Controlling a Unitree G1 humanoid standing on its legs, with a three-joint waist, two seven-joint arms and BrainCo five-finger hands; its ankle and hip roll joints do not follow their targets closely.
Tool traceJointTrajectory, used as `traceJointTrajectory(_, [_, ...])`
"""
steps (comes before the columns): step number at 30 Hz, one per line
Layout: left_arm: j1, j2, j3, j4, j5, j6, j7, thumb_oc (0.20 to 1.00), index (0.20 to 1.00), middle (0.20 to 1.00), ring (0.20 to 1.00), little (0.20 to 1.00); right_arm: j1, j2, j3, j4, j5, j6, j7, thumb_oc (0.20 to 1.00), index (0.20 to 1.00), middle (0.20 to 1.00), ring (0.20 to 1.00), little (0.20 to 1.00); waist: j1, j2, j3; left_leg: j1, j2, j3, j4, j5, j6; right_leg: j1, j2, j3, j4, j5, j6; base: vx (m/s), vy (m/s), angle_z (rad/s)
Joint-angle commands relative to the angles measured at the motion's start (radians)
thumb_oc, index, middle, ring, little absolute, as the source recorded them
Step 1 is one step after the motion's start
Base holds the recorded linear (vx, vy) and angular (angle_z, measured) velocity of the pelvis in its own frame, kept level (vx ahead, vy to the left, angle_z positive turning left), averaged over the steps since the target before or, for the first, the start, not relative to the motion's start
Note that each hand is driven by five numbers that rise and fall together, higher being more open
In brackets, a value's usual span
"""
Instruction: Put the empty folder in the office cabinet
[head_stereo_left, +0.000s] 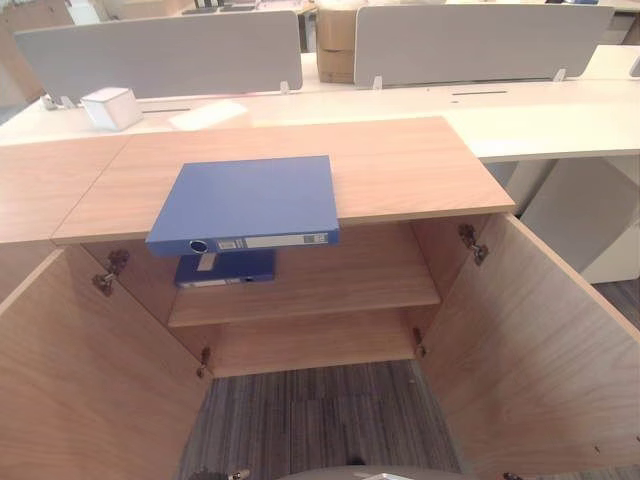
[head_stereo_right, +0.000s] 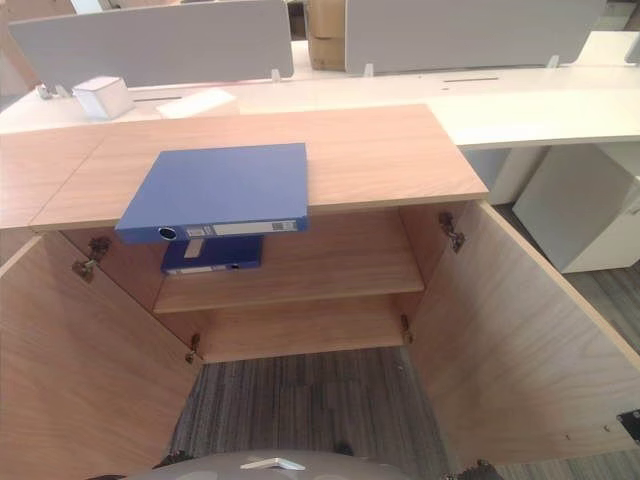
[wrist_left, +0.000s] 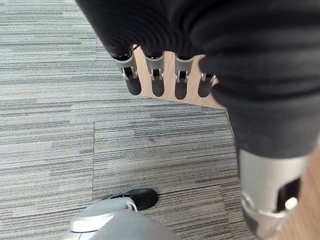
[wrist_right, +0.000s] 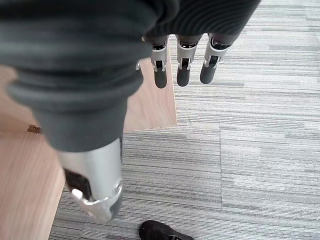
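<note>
while both doors of the low wood-grain office cabinet (head_stereo_left: 420, 170) stand wide open, the left eye view shows a flat blue lever-arch folder (head_stereo_left: 245, 200) lying on the cabinet top, its labelled spine overhanging the front edge. a second blue folder (head_stereo_left: 225, 268) lies on the wooden upper shelf (head_stereo_left: 340, 295) directly below.

the right eye view shows the same layout, plus a small white box (head_stereo_right: 100, 97) on the long white desk (head_stereo_right: 520, 105) behind.

in the left wrist view, the left hand (wrist_left: 165, 80) hangs over grey striped carpet (wrist_left: 50, 100), fingers straight and relaxed, holding nothing.

in the right wrist view, the right hand (wrist_right: 182, 65) hangs likewise, slack and empty, beside a door's edge.

risk, as judged: a one-sided grasp on the overhanging spine could tip the folder off the edge; the shelf opening is partly occupied, so a careless insertion may jam against the folder already stored.
</note>
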Motion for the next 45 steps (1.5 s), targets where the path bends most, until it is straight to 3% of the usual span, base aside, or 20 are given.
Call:
traceJointTrajectory(1, [-0.043,0.053,-0.022,0.016,-0.013,-0.012,0.024,1.000,1.000,1.000,1.000,1.000,-0.064,-0.031,0.007,0.033,0.020,-0.009,-0.037,1.000,1.000,1.000,1.000,1.000,0.002,-0.030,0.062,-0.079,0.009,0.048,0.148,-0.084,0.011,0.006,-0.081,-0.019,0.052,-0.095,0.126,-0.05,0.032,0.21])
traceJointTrajectory(5, [-0.068,0.071,-0.022,-0.009,-0.044,-0.029,0.042,1.000,1.000,1.000,1.000,1.000,-0.074,-0.041,0.005,0.028,0.018,-0.014,-0.050,1.000,1.000,1.000,1.000,1.000,0.022,-0.035,0.071,-0.123,0.035,0.011,0.047,-0.028,0.011,0.023,-0.089,-0.021,0.039,-0.088,0.140,0.04,0.064,0.09])
traceJointTrajectory(6, [-0.074,0.078,-0.006,-0.012,-0.066,-0.039,0.054,1.000,1.000,1.000,1.000,1.000,-0.078,-0.040,0.008,0.028,0.010,-0.017,-0.051,1.000,1.000,1.000,1.000,1.000,0.026,-0.025,0.060,-0.093,0.033,-0.030,-0.028,-0.011,0.004,0.027,-0.082,-0.007,0.035,-0.093,0.144,0.10,0.128,0.06])
traceJointTrajectory(7, [-0.158,0.082,-0.018,-0.022,-0.086,-0.029,0.076,1.000,1.000,1.000,1.000,1.000,-0.079,-0.040,0.020,0.028,-0.001,-0.015,-0.047,1.000,1.000,1.000,1.000,1.000,0.015,-0.017,0.043,-0.073,0.036,-0.028,-0.073,-0.002,0.000,0.034,-0.080,-0.003,0.027,-0.093,0.149,0.16,0.190,-0.09])
traceJointTrajectory(12, [0.016,0.122,0.095,-0.184,-0.170,-0.085,0.109,1.000,1.000,1.000,1.000,1.000,-0.045,-0.057,-0.044,-0.002,0.013,-0.026,-0.072,1.000,1.000,1.000,1.000,1.000,0.031,0.006,0.019,0.032,0.033,-0.018,-0.215,0.018,0.001,0.041,-0.103,-0.012,0.011,-0.073,0.167,0.04,0.152,-0.20])
traceJointTrajectory(18, [0.177,0.136,0.104,-0.637,-0.147,-0.116,0.143,1.000,1.000,1.000,1.000,1.000,-0.027,-0.055,-0.075,-0.040,0.018,-0.028,-0.090,1.000,1.000,1.000,1.000,1.000,0.048,0.008,0.036,0.030,0.012,-0.021,-0.231,0.015,0.016,0.017,-0.136,-0.019,0.031,-0.057,0.191,-0.06,0.104,0.07])
traceJointTrajectory(25, [0.221,0.156,0.139,-0.888,-0.100,-0.140,0.177,1.000,1.000,1.000,1.000,1.000,-0.023,-0.031,-0.074,-0.056,0.012,-0.023,-0.093,1.000,1.000,1.000,1.000,1.000,0.059,0.000,0.037,0.034,-0.003,-0.020,-0.231,0.001,0.027,0.017,-0.157,-0.015,0.026,-0.041,0.206,-0.04,0.058,0.04])
traceJointTrajectory(31, [0.252,0.171,0.142,-1.043,0.010,-0.148,0.220,1.000,1.000,1.000,1.000,1.000,-0.015,-0.016,-0.068,-0.063,0.017,-0.026,-0.104,1.000,1.000,1.000,1.000,1.000,0.064,-0.011,0.039,0.036,-0.003,-0.016,-0.231,-0.005,0.031,0.023,-0.163,-0.010,0.016,-0.035,0.212,0.00,0.000,-0.01])
traceJointTrajectory(36, [0.291,0.217,0.136,-1.186,0.207,-0.156,0.285,1.000,1.000,1.000,1.000,1.000,-0.001,-0.002,-0.062,-0.061,0.022,-0.035,-0.123,1.000,1.000,1.000,1.000,1.000,0.070,-0.020,0.041,0.040,-0.001,-0.013,-0.231,-0.008,0.031,0.030,-0.164,-0.009,0.010,-0.036,0.215,-0.01,-0.006,-0.02])
traceJointTrajectory(39, [0.320,0.285,0.143,-1.273,0.405,-0.168,0.372,1.000,1.000,1.000,1.000,1.000,0.004,0.001,-0.061,-0.048,0.024,-0.043,-0.145,1.000,1.000,1.000,1.000,1.000,0.074,-0.027,0.038,0.047,0.003,-0.008,-0.231,-0.013,0.029,0.040,-0.163,-0.008,0.006,-0.041,0.217,0.00,-0.007,-0.01])
traceJointTrajectory(45, [0.333,0.377,0.164,-1.393,0.616,-0.179,0.441,1.000,1.000,1.000,1.000,1.000,-0.003,0.004,-0.046,-0.042,0.008,-0.049,-0.166,1.000,1.000,1.000,1.000,1.000,0.070,-0.027,0.026,0.061,0.010,0.004,-0.231,-0.020,0.023,0.052,-0.160,-0.006,0.003,-0.046,0.218,0.01,-0.012,-0.04])
